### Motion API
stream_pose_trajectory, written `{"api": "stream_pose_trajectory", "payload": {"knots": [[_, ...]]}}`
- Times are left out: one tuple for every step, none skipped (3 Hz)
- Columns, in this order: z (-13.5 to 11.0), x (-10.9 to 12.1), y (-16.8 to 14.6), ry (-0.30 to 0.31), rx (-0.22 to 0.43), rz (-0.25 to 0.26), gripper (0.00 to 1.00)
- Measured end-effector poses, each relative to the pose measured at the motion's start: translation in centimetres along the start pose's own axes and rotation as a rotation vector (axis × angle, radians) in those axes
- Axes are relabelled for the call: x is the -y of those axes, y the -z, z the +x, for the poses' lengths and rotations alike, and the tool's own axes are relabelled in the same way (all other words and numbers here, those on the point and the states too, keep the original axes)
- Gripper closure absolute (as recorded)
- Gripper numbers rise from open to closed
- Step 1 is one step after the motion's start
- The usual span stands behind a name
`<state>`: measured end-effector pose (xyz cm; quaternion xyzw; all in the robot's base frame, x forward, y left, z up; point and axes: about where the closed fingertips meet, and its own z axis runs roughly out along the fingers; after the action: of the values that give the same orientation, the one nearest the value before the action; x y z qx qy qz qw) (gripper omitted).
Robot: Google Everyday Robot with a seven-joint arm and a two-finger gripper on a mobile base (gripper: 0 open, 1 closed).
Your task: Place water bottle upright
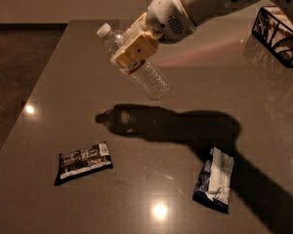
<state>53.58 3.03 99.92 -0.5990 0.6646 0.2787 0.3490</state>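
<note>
The water bottle is clear and ribbed with a white cap at its upper left end. It hangs tilted in the air above the grey table, cap up-left, base down-right. My gripper is shut on the bottle's upper body near the neck, one tan finger pad facing the camera. The white arm reaches in from the upper right. The bottle's shadow lies on the table below it.
A dark snack packet lies at the front left of the table. A second packet lies at the front right. A dark wire basket stands at the back right edge.
</note>
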Motion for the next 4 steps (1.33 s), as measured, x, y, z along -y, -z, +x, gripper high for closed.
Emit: {"api": "stream_pose_trajectory", "payload": {"knots": [[0.0,-0.1,-0.2,-0.005,0.022,-0.003,1.0],[0.4,-0.1,0.7,-0.033,0.132,-0.007,1.0],[0.5,0.1,2.2,-0.045,0.279,-0.001,1.0],[0.8,0.4,3.7,-0.037,0.402,0.02,1.0]]}}
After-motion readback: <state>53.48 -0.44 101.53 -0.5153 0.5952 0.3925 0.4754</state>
